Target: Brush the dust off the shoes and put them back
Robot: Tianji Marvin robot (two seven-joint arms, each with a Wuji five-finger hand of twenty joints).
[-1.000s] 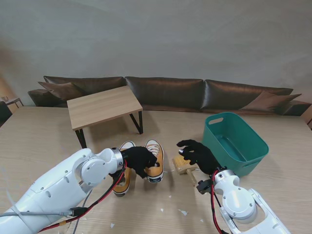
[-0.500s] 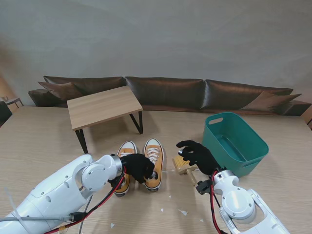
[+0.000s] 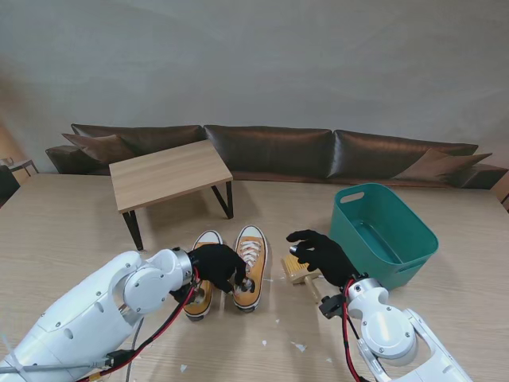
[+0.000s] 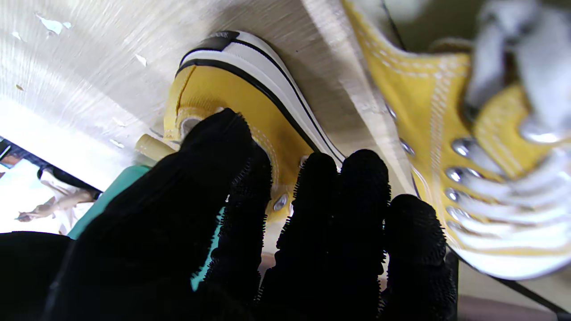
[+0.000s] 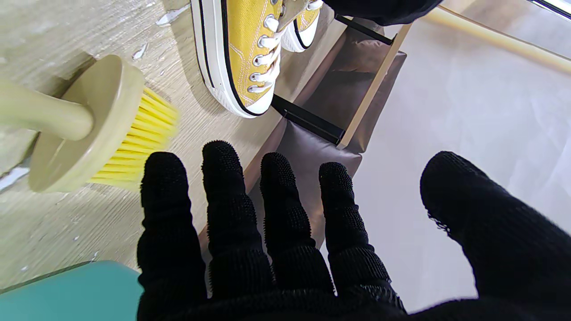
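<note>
Two yellow canvas shoes with white laces stand side by side on the wooden table. The left shoe (image 3: 202, 274) (image 4: 446, 133) is partly hidden by my left hand (image 3: 218, 266) (image 4: 267, 245). That hand is opening at the heel of the right shoe (image 3: 251, 256) (image 4: 250, 102) (image 5: 243, 53), thumb at the heel collar and fingers on its side; the sole rests on the table. A wooden brush (image 3: 299, 269) (image 5: 89, 129) with yellow bristles lies just right of the shoes. My right hand (image 3: 321, 250) (image 5: 290, 236) hovers over it, open, fingers spread, touching nothing.
A teal plastic basket (image 3: 413, 239) (image 5: 67, 290) stands right of the brush, close to my right hand. A small low wooden table (image 3: 167, 171) with black legs stands beyond the shoes, a dark sofa behind it. Small white scraps (image 3: 298, 346) dot the table near me.
My left hand has brought the right shoe down and a little toward me, from tilted in the air to flat beside the other shoe. The right hand has barely moved.
</note>
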